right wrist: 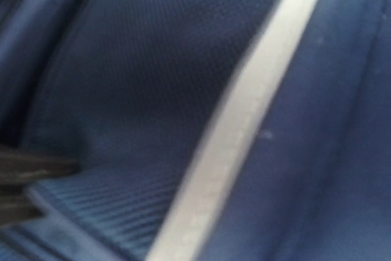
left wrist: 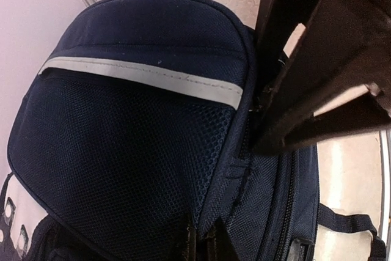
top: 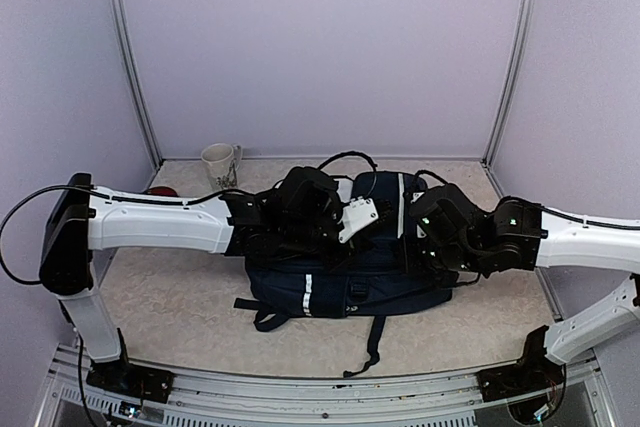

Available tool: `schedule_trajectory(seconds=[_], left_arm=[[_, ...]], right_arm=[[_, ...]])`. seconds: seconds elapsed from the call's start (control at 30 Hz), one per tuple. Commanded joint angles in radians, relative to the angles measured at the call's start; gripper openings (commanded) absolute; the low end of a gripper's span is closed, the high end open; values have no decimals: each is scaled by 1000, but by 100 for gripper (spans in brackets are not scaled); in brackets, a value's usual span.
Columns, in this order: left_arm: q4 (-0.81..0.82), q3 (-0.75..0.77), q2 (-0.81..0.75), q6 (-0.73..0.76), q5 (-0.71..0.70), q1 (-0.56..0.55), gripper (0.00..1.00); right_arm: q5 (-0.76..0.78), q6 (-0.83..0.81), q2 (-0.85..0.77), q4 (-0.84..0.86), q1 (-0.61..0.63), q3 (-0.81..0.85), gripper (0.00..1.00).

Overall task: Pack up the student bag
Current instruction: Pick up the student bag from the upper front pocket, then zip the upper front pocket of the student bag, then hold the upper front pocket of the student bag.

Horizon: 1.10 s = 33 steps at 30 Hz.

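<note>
The student bag (top: 340, 282), dark navy with a white stripe (left wrist: 153, 76), lies flat in the middle of the table. My left gripper (top: 332, 227) is over its upper left part. In the left wrist view this gripper (left wrist: 204, 246) is shut on the fabric edge of the bag's mesh front pocket (left wrist: 122, 151). My right gripper (top: 425, 222) is pressed against the bag's right side. Its wrist view is blurred and shows navy fabric (right wrist: 153, 59) and the stripe (right wrist: 244, 126), with its fingertips at the left edge.
A white mug (top: 219, 163) stands at the back left near the wall. Something red (top: 160, 190) peeks out behind the left arm. Black straps (top: 372, 342) trail from the bag toward the front edge. Walls close in the table on three sides.
</note>
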Motion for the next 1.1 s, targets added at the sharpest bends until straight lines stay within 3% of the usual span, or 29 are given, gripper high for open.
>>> schedule_trajectory(seconds=[0.0, 0.07, 0.27, 0.47, 0.57, 0.7, 0.73, 0.77, 0.8, 0.83, 0.93, 1.07], left_arm=[[102, 44, -3, 16, 51, -43, 0], [89, 38, -10, 33, 36, -46, 0], [-19, -37, -70, 106, -86, -41, 0], [-107, -212, -220, 116, -168, 6, 0], [-134, -277, -310, 114, -161, 30, 0], [-130, -367, -415, 176, -76, 33, 0], [-105, -390, -440, 185, -62, 30, 21], [-71, -408, -460, 184, -54, 23, 55], [-38, -414, -474, 180, -44, 13, 74], [-8, -406, -482, 180, -25, -3, 82], [72, -346, -449, 180, 13, -78, 86], [146, -229, -295, 147, -43, -132, 74]], right_arm=[[29, -18, 36, 21, -13, 21, 13], [46, -17, 28, 4, -20, 22, 0], [53, -29, -53, -119, -78, -5, 0], [-53, -190, -177, -180, -299, -46, 0], [-160, -294, -187, -113, -377, -53, 0], [-426, -378, -109, 49, -380, -52, 0], [-483, -377, -84, 80, -378, -55, 0], [-528, -371, -68, 115, -375, -63, 0], [-560, -360, -57, 155, -370, -76, 0], [-603, -346, -51, 196, -364, -92, 0], [-691, -280, -40, 328, -334, -134, 0], [-671, -265, -11, 343, -280, -111, 0]])
